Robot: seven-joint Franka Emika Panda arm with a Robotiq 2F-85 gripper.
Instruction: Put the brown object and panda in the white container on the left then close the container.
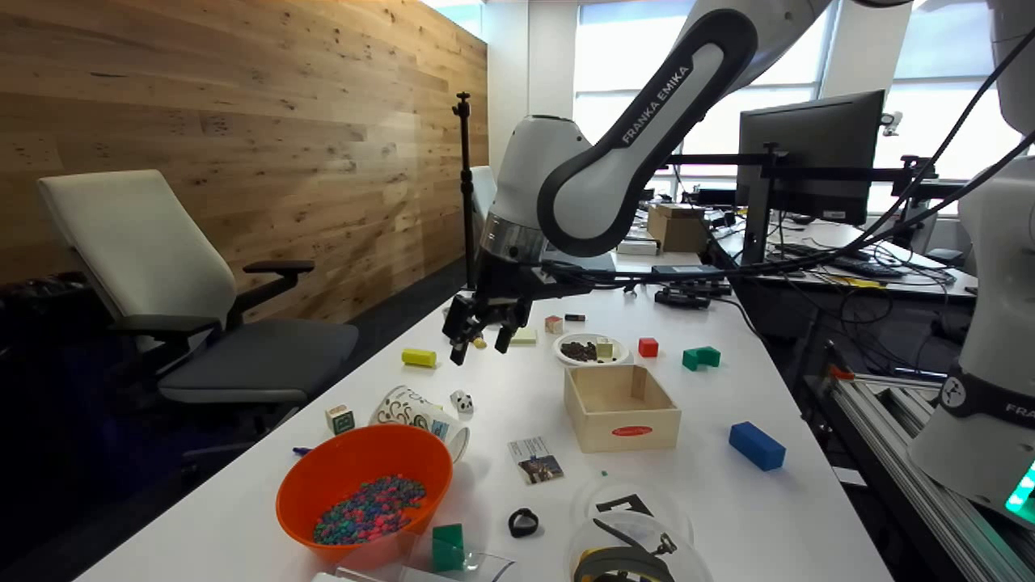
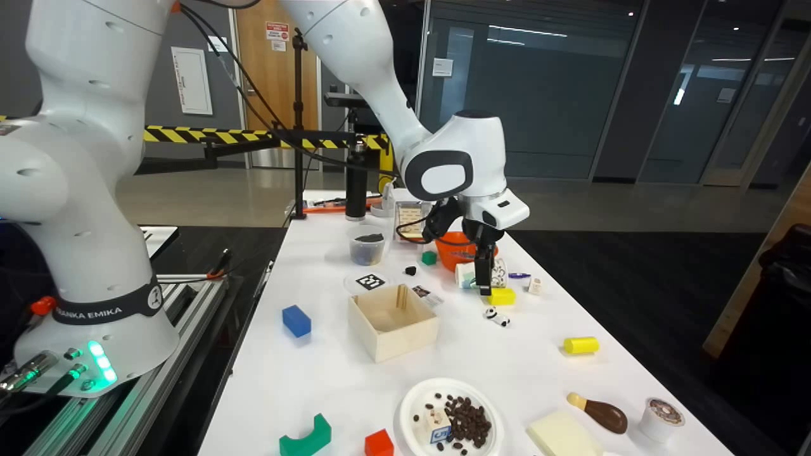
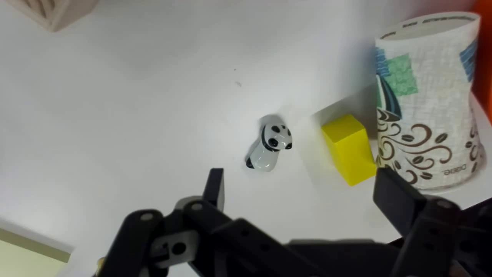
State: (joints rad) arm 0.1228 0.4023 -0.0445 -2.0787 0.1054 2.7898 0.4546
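Yellow rectangular block (image 3: 349, 152): sits between black-and-white panda figurine (image 3: 269, 150) and patterned paper cup (image 3: 426, 111).
Brown coffee beans (image 2: 470, 421): lie before me on round white plate (image 2: 418, 394).

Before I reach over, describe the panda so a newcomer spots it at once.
Find the orange bowl, then the patterned cup lying beside it. Past the cup and a yellow block is the panda, a small glossy figurine, set apart by black spots on its white head.
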